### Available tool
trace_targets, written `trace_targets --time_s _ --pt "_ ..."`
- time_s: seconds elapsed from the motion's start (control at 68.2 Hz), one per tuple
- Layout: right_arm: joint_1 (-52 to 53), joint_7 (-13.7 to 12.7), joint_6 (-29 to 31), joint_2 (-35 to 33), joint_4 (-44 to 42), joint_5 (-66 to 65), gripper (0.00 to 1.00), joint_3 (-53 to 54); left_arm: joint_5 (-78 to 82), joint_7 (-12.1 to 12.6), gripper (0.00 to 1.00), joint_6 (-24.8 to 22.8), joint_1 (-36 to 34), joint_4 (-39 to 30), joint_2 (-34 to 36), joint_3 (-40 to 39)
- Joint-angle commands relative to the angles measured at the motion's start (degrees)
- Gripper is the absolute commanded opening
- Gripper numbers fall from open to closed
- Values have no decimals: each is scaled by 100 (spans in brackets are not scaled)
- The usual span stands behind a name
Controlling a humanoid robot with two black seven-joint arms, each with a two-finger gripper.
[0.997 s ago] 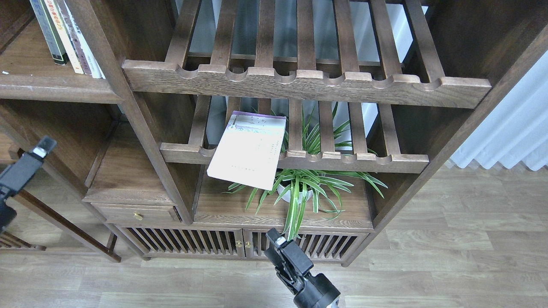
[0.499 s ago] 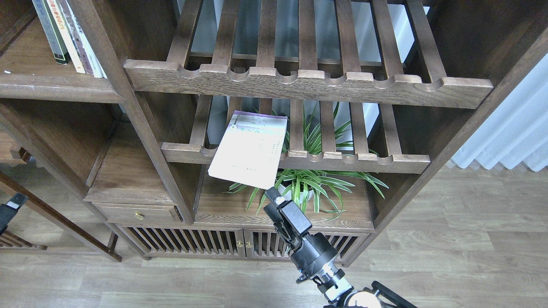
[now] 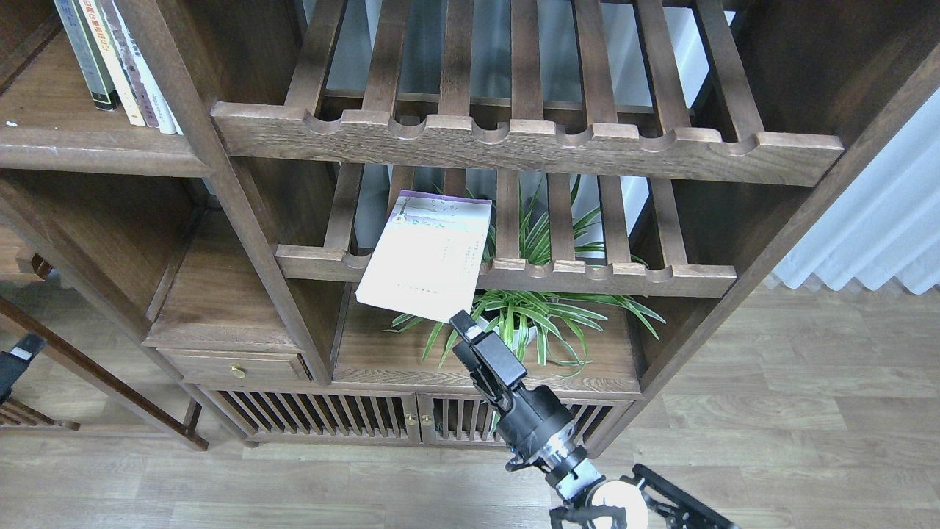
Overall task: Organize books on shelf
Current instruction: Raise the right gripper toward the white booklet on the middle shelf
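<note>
Lavender-white book (image 3: pixel 428 257) lies tilted on lower slatted rack (image 3: pixel 602 278), near corner overhanging front rail, so reachable from below. Right gripper (image 3: pixel 465 328) just under that corner; finger state unclear, seen end-on. Left gripper (image 3: pixel 16 360) low at edge, state unclear. Shelf (image 3: pixel 88 150) upper left holds upright books (image 3: pixel 117 59).

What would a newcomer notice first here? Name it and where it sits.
The pale book, lying tilted on the lower slatted rack with its near corner hanging past the front rail. The right gripper is just under that corner. Behind it, a striped green plant stands on the board below.
</note>
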Motion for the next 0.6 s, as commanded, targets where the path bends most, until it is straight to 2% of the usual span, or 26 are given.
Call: trace_targets --time_s 0.0,0.249,0.367,0.587 --pt "168 9 -16 0 -59 12 100 -6 -2 -22 99 0 -3 56 3 -1" --pt "379 36 -288 0 -68 47 99 -6 -2 -4 99 0 -11 65 20 -10" --pt "441 229 -481 0 -51 47 94 -6 -2 -4 99 0 -20 56 29 -54" --pt "529 256 -824 0 -51 47 89 -6 -2 5 99 0 -47 65 29 -62"
